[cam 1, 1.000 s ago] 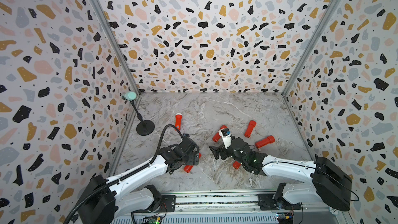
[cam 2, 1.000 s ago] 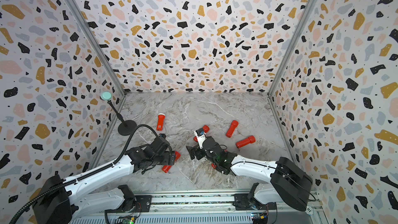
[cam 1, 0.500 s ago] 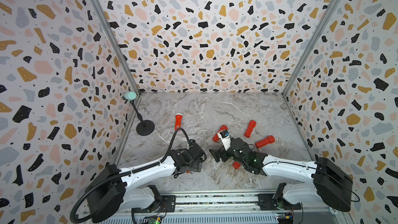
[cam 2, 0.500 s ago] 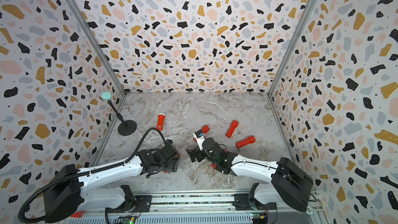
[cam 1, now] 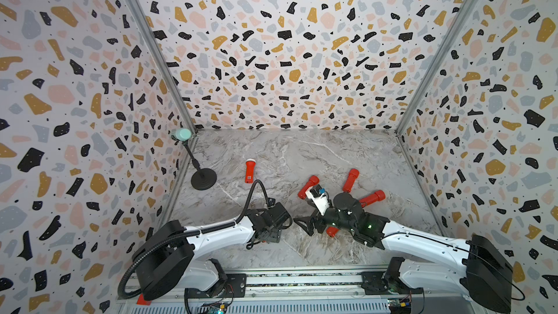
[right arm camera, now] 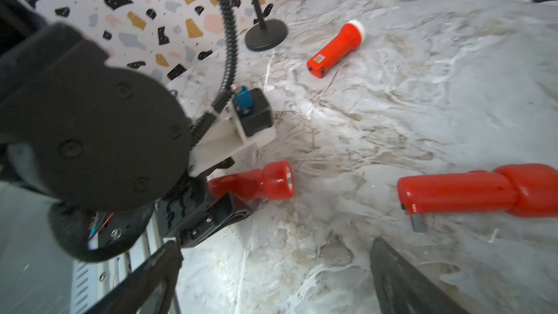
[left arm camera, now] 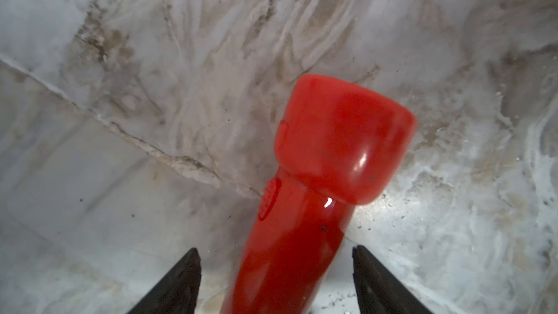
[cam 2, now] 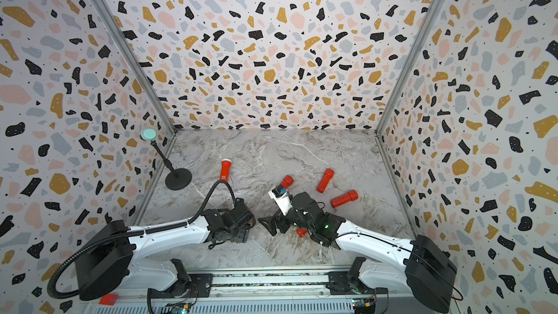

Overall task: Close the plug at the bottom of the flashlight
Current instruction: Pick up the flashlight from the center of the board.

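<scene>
While the left gripper (left arm camera: 275, 249) straddles the flashlight (left arm camera: 338, 146), gaps flank it

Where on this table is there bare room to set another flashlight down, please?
The table is bare along the back wall, beyond the orange flashlight and the red flashlights, and in the near middle strip by the rail. It is crowded right of centre, around the right end effector.
</scene>
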